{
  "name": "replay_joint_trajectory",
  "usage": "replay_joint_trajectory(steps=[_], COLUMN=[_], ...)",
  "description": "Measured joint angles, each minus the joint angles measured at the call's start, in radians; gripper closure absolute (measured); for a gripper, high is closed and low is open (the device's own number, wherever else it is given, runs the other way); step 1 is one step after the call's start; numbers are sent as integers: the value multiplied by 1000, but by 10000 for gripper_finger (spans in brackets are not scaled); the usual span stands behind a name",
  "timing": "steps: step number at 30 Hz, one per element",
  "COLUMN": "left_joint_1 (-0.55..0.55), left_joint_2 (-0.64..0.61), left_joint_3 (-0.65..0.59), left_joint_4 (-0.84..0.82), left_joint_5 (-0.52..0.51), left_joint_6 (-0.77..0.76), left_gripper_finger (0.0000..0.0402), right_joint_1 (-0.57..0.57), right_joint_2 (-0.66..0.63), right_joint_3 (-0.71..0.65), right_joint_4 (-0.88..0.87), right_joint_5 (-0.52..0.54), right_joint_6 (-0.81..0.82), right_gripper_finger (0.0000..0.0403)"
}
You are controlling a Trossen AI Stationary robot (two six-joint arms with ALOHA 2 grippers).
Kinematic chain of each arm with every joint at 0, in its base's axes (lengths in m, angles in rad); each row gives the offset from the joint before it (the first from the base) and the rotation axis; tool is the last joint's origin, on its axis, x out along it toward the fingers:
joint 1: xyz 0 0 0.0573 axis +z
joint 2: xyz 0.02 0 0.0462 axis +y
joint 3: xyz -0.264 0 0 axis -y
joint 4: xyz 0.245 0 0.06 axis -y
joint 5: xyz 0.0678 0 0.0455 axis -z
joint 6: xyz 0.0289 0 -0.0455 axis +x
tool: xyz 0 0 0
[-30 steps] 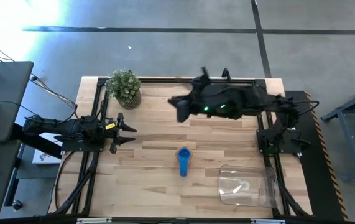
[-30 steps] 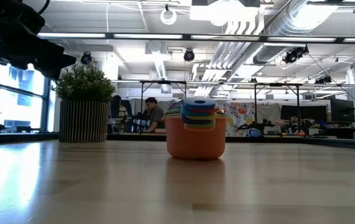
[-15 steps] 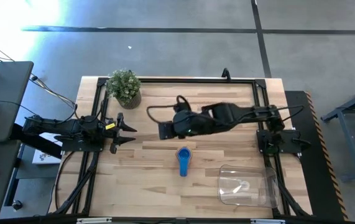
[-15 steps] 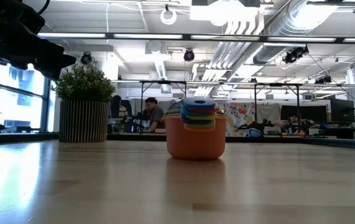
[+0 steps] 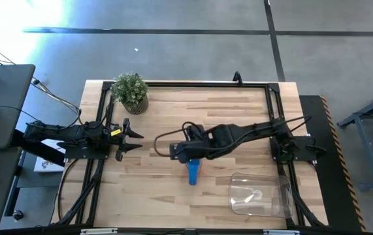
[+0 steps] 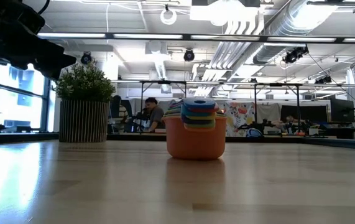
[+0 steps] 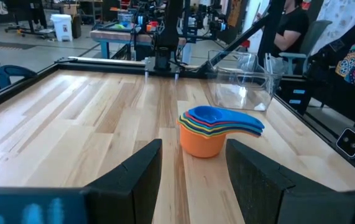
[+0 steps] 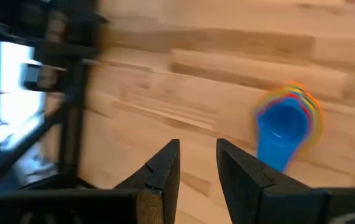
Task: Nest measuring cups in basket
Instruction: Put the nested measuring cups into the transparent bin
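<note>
Pale wooden table (image 5: 238, 104) under bright workshop lights, potted plant (image 5: 131, 91) at the far left corner.

Left to right:
- At the left edge, left gripper (image 5: 130, 137): parked, fingers part open, holding nothing, pointing across at the stack.
- Mid-table, right gripper (image 5: 175, 151): hangs just beside and above the measuring cups (image 5: 193, 168). Fingers (image 8: 165, 165) part open with a narrow gap, nothing between them, touching nothing.
- Measuring cups: already stacked one inside another, orange outermost, blue on top, handles fanned together. Standing on bare wood, well apart from the basket.
- Near the right front corner, clear basket (image 5: 235, 196): appears to hold no cups.

Step in hand, by judgement: the reach for the stack, grasp not yet made. Next move likely calls for lining the fingers over the rim or the bunched handles, lowering, closing firmly enough to lift all the cups together, then carrying rightward and setting down inside the basket walls.
</note>
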Motion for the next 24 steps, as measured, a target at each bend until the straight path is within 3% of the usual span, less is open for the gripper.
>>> replay_joint_trajectory(steps=[9,24], left_joint_1=[0,0], left_joint_2=[0,0], left_joint_3=[0,0], left_joint_4=[0,0], left_joint_5=[0,0], left_joint_6=[0,0], left_gripper_finger=[234,234], right_joint_1=[35,69], right_joint_2=[73,224], right_joint_3=[0,0], right_joint_4=[-138,-112], right_joint_5=[-70,-118], right_joint_6=[88,131], right_gripper_finger=[306,301])
